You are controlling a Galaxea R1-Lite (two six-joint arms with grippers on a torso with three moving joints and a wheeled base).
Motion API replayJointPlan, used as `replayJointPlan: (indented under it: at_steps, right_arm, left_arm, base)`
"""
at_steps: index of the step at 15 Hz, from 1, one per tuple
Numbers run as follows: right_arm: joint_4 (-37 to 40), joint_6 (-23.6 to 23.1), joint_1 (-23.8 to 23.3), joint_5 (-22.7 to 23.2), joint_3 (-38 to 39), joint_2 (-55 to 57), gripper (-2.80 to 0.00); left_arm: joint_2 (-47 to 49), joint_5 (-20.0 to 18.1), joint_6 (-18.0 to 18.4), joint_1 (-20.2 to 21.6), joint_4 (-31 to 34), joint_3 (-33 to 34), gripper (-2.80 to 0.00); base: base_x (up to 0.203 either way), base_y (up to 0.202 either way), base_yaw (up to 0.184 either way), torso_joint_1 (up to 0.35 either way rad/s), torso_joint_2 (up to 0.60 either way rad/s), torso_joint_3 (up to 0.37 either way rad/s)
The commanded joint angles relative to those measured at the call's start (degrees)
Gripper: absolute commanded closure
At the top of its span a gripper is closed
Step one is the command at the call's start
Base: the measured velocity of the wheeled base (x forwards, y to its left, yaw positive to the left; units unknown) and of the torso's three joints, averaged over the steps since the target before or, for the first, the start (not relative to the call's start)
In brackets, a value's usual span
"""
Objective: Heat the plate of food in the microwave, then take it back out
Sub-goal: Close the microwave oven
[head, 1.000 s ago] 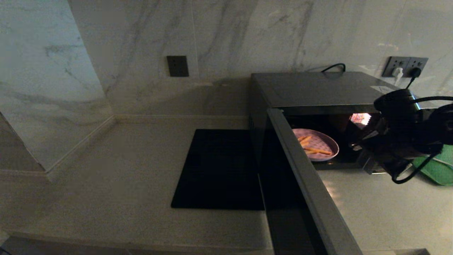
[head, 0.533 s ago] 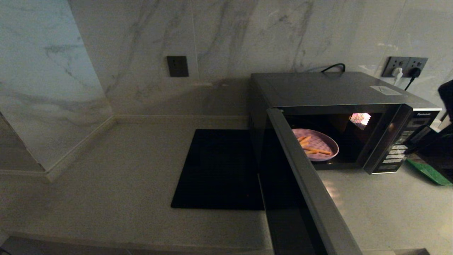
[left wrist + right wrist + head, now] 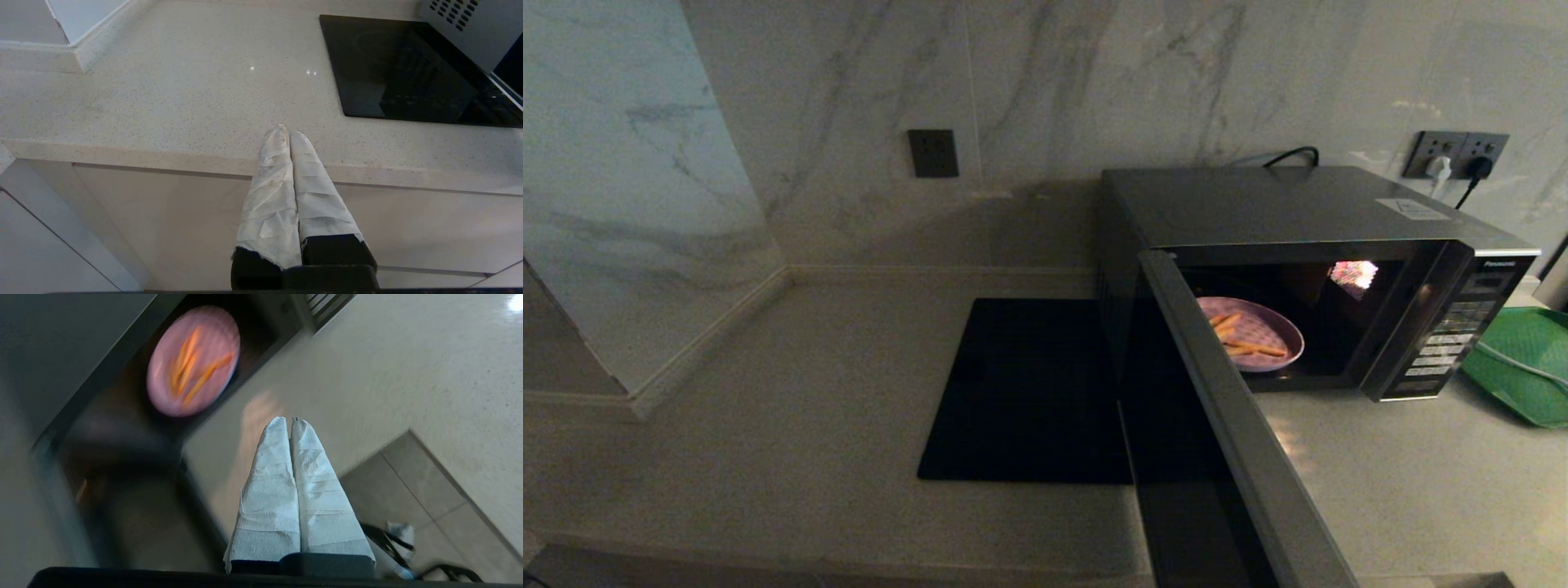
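Note:
The silver-grey microwave (image 3: pixel 1282 208) stands on the counter with its door (image 3: pixel 1241 457) swung wide open toward me. Inside its cavity sits the pale lilac-pink plate of food (image 3: pixel 1251 333) with orange fries; it also shows in the right wrist view (image 3: pixel 193 361). My right gripper (image 3: pixel 291 420) is shut and empty, hanging over the counter well back from the plate, and is out of the head view. My left gripper (image 3: pixel 286 131) is shut and empty, parked over the counter's front edge.
A flat black square mat (image 3: pixel 1029 392) lies on the counter left of the microwave. A green tray (image 3: pixel 1523 363) sits to the microwave's right. Wall sockets with plugs (image 3: pixel 1458 155) are behind it. Bare counter (image 3: pixel 792 392) spreads to the left.
My right arm has pulled back from in front of the microwave's opening and left the head view, and its gripper has shut. The plate stays inside.

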Motion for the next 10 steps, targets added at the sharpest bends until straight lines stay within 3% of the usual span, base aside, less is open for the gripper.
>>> replayJointPlan:
  at_steps: [1,3,5,10]
  right_arm:
    - [12.90,0.43,7.17,-0.11,-10.58,0.93,0.00]
    - [20.71,1.40,13.58,-0.34,-16.19,2.07,0.00]
    - [24.38,1.70,19.10,-0.70,-16.66,2.00,0.00]
    - [26.45,-0.50,31.27,-0.83,-16.76,1.87,0.00]
  left_arm:
    - [0.00,0.03,0.05,0.00,0.00,0.01,0.00]
    - [0.00,0.03,-0.04,0.00,0.00,0.01,0.00]
    - [0.00,0.03,-0.04,0.00,0.00,0.01,0.00]
    - [0.00,0.03,-0.04,0.00,0.00,0.01,0.00]
  base:
    - [0.000,0.000,0.000,0.000,0.00,0.000]
    - [0.000,0.000,0.000,0.000,0.00,0.000]
    - [0.000,0.000,0.000,0.000,0.00,0.000]
    - [0.000,0.000,0.000,0.000,0.00,0.000]
